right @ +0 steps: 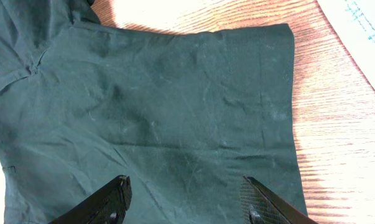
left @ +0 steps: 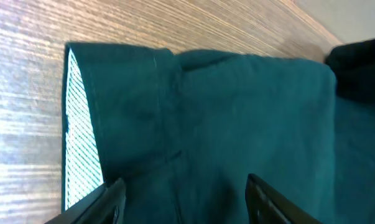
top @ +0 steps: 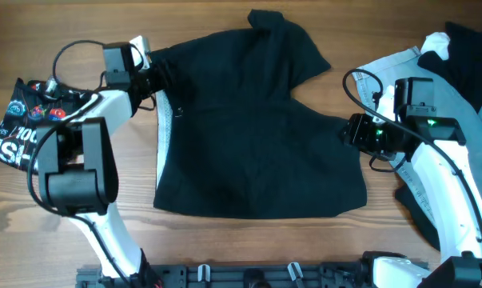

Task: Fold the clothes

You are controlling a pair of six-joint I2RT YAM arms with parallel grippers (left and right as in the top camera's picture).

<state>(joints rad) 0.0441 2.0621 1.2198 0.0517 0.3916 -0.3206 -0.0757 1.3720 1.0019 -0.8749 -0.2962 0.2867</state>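
A large black garment (top: 256, 128) lies spread flat on the wooden table, with a pale mesh strip (top: 162, 136) showing along its left edge. My left gripper (top: 162, 76) is open over the garment's upper left corner; in the left wrist view its fingers (left: 184, 199) straddle dark cloth (left: 224, 112) beside the mesh (left: 81, 130). My right gripper (top: 348, 128) is open at the garment's right edge; its fingers (right: 184, 199) hover over the cloth (right: 162, 106). Light-blue denim (top: 384, 72) lies at the right under my right arm.
A black printed garment (top: 17, 120) lies at the far left edge. A heap of pale and black clothes (top: 464, 56) fills the right side. A black rail (top: 248, 276) runs along the table's front edge. Bare wood (top: 248, 240) shows in front of the black garment.
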